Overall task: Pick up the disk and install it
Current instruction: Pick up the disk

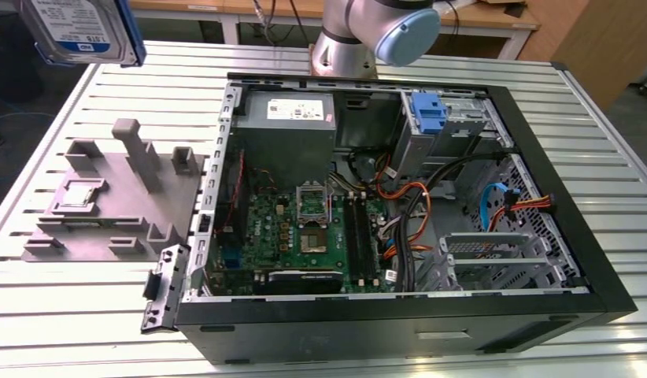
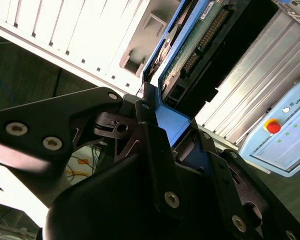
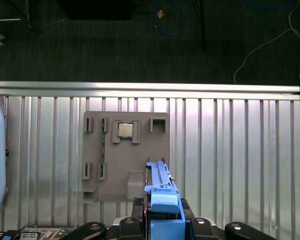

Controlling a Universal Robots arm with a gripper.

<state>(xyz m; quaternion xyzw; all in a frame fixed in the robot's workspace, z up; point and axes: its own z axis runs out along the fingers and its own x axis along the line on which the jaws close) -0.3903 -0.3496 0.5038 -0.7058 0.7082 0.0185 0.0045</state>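
- The gripper [image 3: 163,207] is clamped on the disk [image 3: 159,175], with a finger pressing the blue carrier frame from each side.
- In the first wrist view the disk stands edge-on between the fingers, so its label is hidden.
- In the exterior view the disk [image 1: 80,30] hangs in the air, partly cut off by the picture's edge.
- Beyond the fingertips, well apart, the grey fixture [image 3: 124,160] lies on the slatted table [image 3: 230,150] and holds a small square chip [image 3: 125,130].
- The open computer case [image 1: 581,244] sits off to the gripper's side, well apart.

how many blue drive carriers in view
2. One frames the silver-grey hard drive held high at the exterior view's left; one bare blue bracket in the black computer case. More may be hidden.
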